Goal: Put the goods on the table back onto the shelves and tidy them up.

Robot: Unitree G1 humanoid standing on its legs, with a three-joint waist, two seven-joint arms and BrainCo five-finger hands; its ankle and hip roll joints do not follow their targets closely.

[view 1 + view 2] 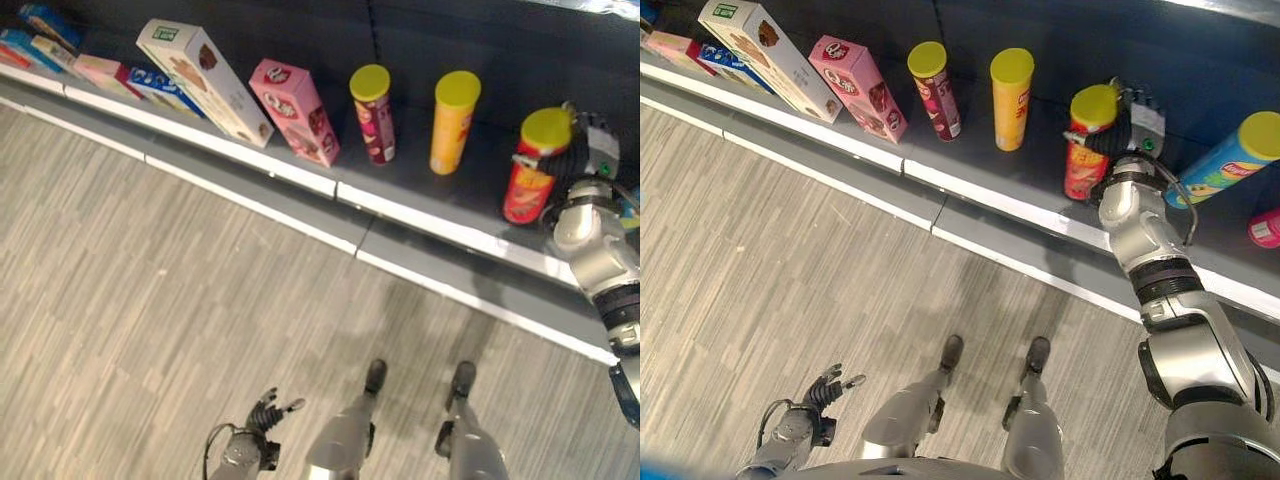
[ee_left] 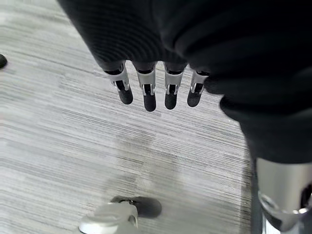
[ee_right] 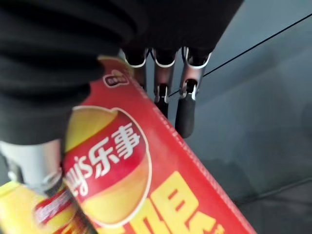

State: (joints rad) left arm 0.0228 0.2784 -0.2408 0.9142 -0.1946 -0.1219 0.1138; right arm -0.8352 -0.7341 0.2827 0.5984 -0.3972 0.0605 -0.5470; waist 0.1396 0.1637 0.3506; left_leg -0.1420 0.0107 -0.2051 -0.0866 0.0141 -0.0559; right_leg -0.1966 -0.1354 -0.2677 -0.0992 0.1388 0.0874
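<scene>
I've got the dark shelf (image 1: 420, 175) running across the top w/ a white front edge. On it, big to small: cream box (image 1: 205, 80) standing upright, pink box (image 1: 296, 110) standing upright, blue can (image 1: 1225, 165) standing upright at far right, then three upright cans: yellow can (image 1: 453, 122), maroon can (image 1: 373, 113), red can (image 1: 533, 165). R hand (image 1: 1127, 128) has fingers curled round the red can's upper part. L hand (image 1: 262, 415) hangs low over the floor (image 1: 150, 320), fingers loosely spread, holding nothing.
</scene>
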